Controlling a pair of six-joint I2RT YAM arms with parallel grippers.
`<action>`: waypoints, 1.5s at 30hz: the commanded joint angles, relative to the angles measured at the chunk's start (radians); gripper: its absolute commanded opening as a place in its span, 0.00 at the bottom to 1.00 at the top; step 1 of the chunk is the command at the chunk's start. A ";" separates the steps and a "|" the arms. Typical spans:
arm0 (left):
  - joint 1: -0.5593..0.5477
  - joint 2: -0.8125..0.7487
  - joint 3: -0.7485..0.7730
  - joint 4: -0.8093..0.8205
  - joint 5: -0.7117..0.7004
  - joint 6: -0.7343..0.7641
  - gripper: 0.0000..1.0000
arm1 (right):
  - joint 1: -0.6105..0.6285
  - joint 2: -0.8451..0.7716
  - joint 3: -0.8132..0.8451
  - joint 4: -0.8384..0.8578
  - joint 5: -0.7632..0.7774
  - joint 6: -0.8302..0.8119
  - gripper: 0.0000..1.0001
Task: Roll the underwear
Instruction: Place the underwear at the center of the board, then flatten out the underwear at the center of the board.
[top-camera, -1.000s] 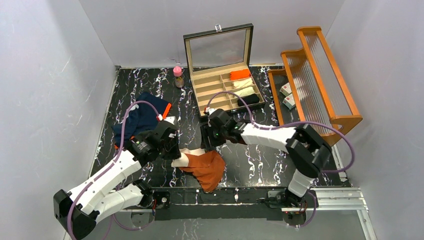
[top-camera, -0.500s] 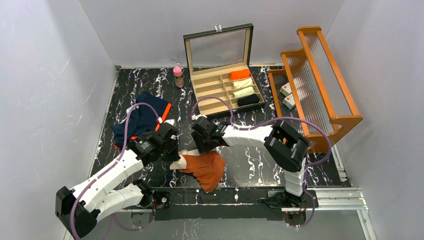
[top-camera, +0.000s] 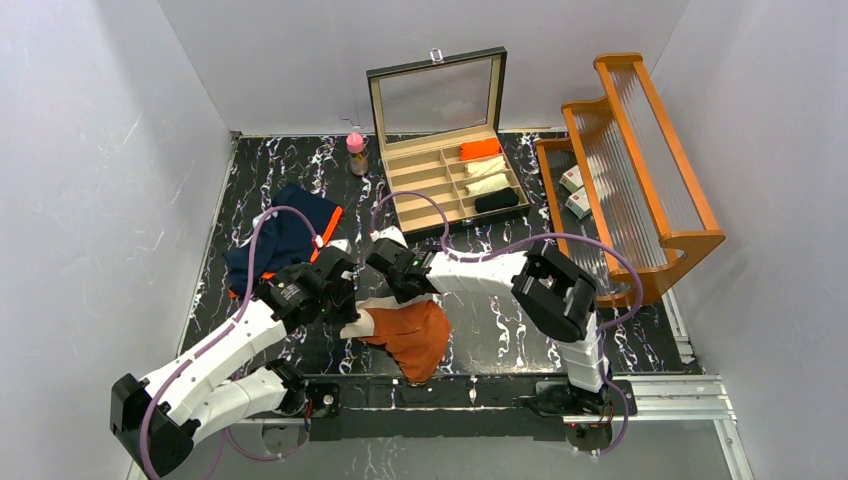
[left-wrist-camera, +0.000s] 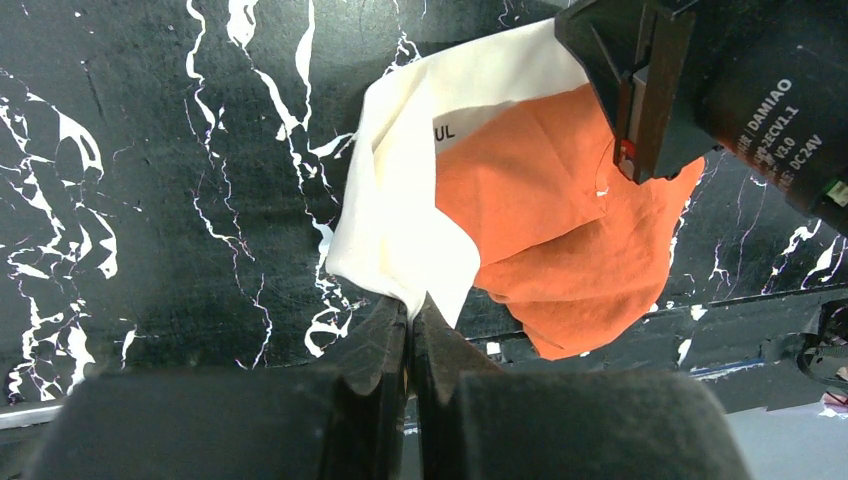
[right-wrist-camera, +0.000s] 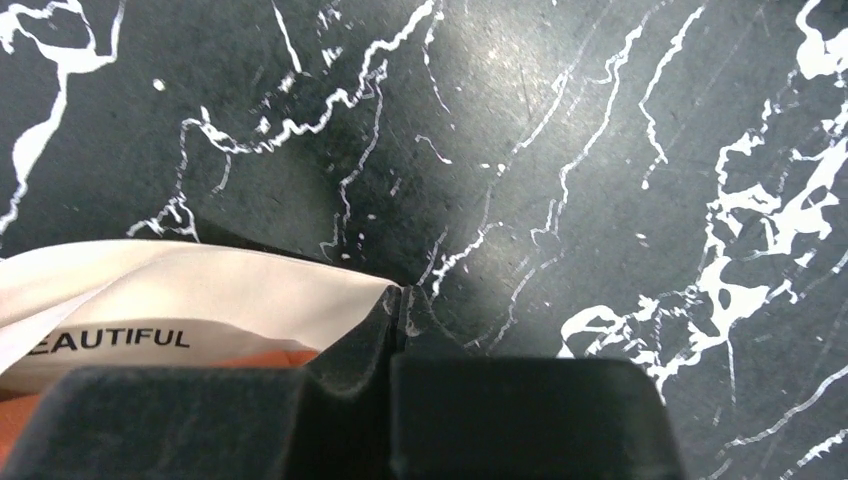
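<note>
– What's over on the left?

– The navy underwear (top-camera: 283, 238) with orange trim, bunched on the black marbled bench (top-camera: 500, 320) toward the left wall, with nothing holding it. Just right of it the left tool (left-wrist-camera: 408, 312) is raised above the bench, clenched on a fold of the white waistband (left-wrist-camera: 400, 200).

– So the other pair is in the middle?

– Yes, the rust-orange underwear (left-wrist-camera: 560, 220) lies near the front edge of the bench, between the two arms, its waistband end turned to the left and its orange body spreading right, toward that front edge.

– And the right tool?

– The right tool (right-wrist-camera: 400, 303) reaches across from the right and sits at the far side of the same waistband, squeezed tight with the white edge running into its tips. The printed lettering on the band shows just beside it.

– Anything further right?

– An open box (top-camera: 415, 185) with dividers at the back, a few rolled pieces in its right-hand compartments, and a wooden rack (top-camera: 640, 170) against the right wall.
</note>
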 joint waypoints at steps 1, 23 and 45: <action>0.004 -0.014 0.059 -0.029 -0.005 0.020 0.00 | 0.001 -0.134 0.018 -0.059 0.067 -0.044 0.01; 0.003 -0.052 0.604 -0.336 0.196 0.243 0.00 | 0.000 -1.180 -0.272 -0.201 -0.333 0.047 0.01; 0.044 0.963 0.743 -0.185 -0.219 0.609 0.11 | -0.540 -0.496 -0.358 0.020 -0.119 -0.104 0.01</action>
